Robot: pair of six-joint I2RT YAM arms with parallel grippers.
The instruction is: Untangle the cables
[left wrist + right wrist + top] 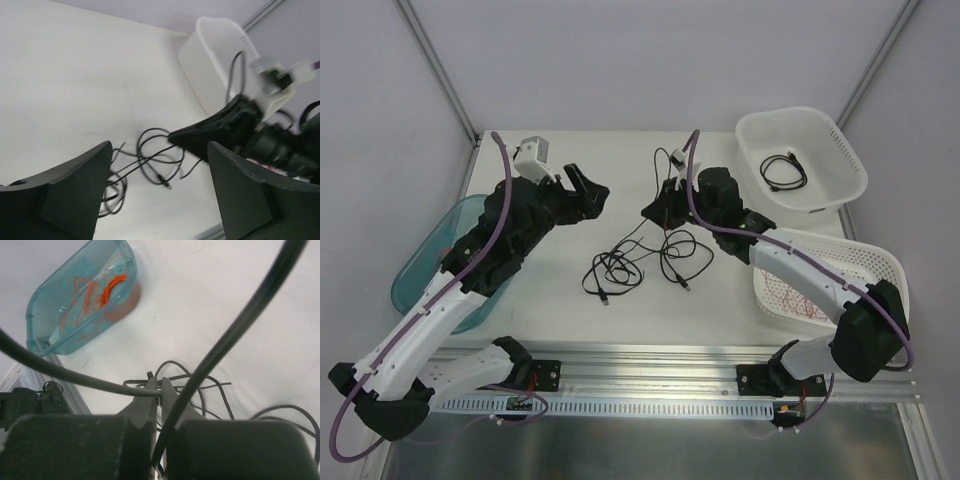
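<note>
The white table [620, 150] carries everything, and the cables [615, 268] lie near its middle as a loose, flat tangle of thin black loops. I place the rest from that tangle.

The left arm reaches in from the near left and the right arm from the near right, and both wrists end just beyond the tangle's far side. A teal tub [412, 275] holding orange wires [95, 295] sits well to the left of the tangle, partly under the left arm. A white basket [865, 255] with red wires [790, 295] is to the right. A second white basket [840, 150] stands further off at the far right, with a single black lead [785, 172] in it.

The right pincer [660, 208] sits at the tangle's far edge. Its fingers are pressed together on a black strand that runs down into the loops. The left pincer [590, 188] hangs beside it, far-left of the tangle, spread wide and holding nothing. The heap shows between its fingers in the left wrist view.

The step in hand looks like separating one cable: a strand is gripped but the loops are not yet drawn apart.

The next move probably calls for the right arm to draw its strand up and away slowly. The left pincer would need to come down and pin or take a neighbouring loop, so the whole heap does not drag along. Which loops cross which cannot be told from here.
</note>
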